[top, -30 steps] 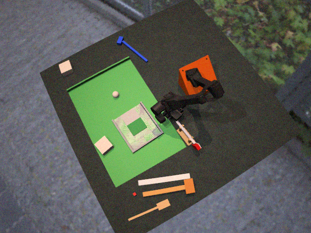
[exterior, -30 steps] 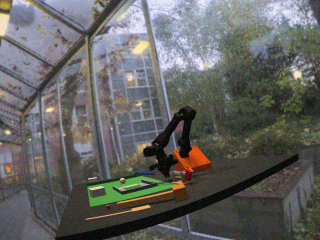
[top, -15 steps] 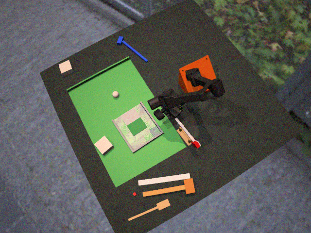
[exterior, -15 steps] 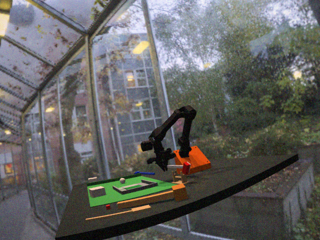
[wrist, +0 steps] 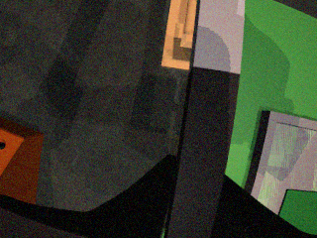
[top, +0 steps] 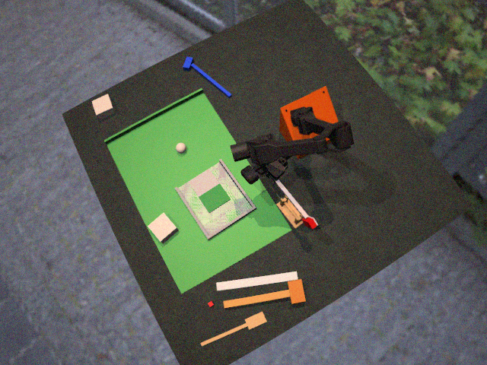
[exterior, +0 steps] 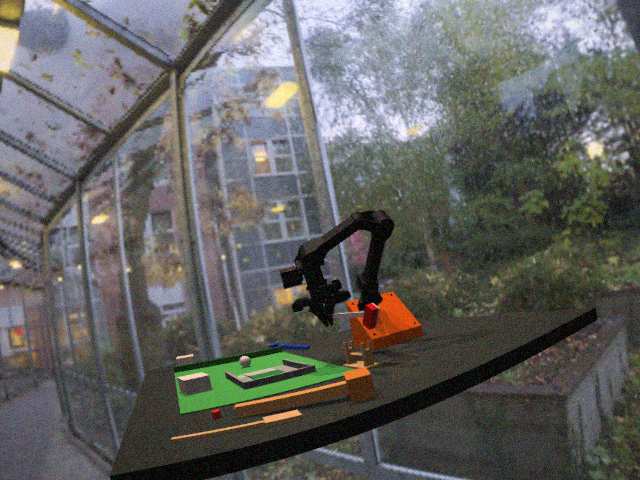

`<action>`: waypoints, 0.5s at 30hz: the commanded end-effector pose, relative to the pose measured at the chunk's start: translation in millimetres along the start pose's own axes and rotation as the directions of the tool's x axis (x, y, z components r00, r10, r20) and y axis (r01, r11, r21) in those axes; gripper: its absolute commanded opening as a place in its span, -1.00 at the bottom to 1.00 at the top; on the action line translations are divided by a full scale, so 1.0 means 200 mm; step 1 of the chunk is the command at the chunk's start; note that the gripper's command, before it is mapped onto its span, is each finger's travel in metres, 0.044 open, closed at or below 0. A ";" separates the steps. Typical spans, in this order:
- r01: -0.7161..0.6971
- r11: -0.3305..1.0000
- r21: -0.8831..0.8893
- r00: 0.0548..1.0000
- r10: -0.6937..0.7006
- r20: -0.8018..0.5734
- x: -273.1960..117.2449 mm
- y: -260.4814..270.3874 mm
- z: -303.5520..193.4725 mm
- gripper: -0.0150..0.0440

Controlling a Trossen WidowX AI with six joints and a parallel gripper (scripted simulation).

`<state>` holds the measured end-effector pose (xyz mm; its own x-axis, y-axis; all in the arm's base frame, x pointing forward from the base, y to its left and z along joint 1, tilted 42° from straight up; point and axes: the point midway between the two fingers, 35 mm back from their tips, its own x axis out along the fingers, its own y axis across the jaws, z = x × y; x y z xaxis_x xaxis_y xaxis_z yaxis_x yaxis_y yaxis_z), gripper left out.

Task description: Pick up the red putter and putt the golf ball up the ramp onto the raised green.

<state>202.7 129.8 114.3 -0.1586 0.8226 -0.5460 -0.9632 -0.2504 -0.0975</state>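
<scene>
My gripper (top: 272,174) (exterior: 329,321) (wrist: 185,166) is shut on the dark grip of the red putter (top: 291,198) (exterior: 348,314) (wrist: 210,109). The putter is raised above its small wooden stand (top: 290,212) (exterior: 358,356) (wrist: 175,59), clear of it. Its pale shaft reaches out to the red head (top: 310,222) (exterior: 370,315), which is outside the wrist view. The white golf ball (top: 180,147) (exterior: 245,361) lies on the green mat (top: 141,169) (exterior: 193,405). The raised green (top: 214,198) (wrist: 302,208) is a darker square within the grey-walled ramp piece (top: 206,183) (exterior: 250,383).
A dark green rail (top: 153,115) edges the mat. A pale block (top: 163,226) (exterior: 194,383) stands on it, another (top: 102,104) beyond. A blue putter (top: 210,80) lies at the back. A white bar (top: 256,280), orange mallet (top: 296,291), wooden paddle (top: 256,320) and red cube (top: 211,303) lie beyond the mat.
</scene>
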 end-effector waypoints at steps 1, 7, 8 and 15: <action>-0.001 1.000 0.031 1.000 0.002 -0.013 0.00 -0.01 -0.03 -0.49; 0.003 0.991 0.132 0.998 0.006 -0.069 -0.04 -0.08 -0.16 -0.49; 0.007 0.989 0.148 0.997 0.004 -0.074 -0.05 -0.09 -0.17 -0.49; 0.052 0.952 0.300 0.992 -0.016 -0.122 -0.14 -0.18 -0.34 -0.49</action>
<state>241.9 94.0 83.4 -0.1331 0.7697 -0.6244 -0.9911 -0.1007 0.0871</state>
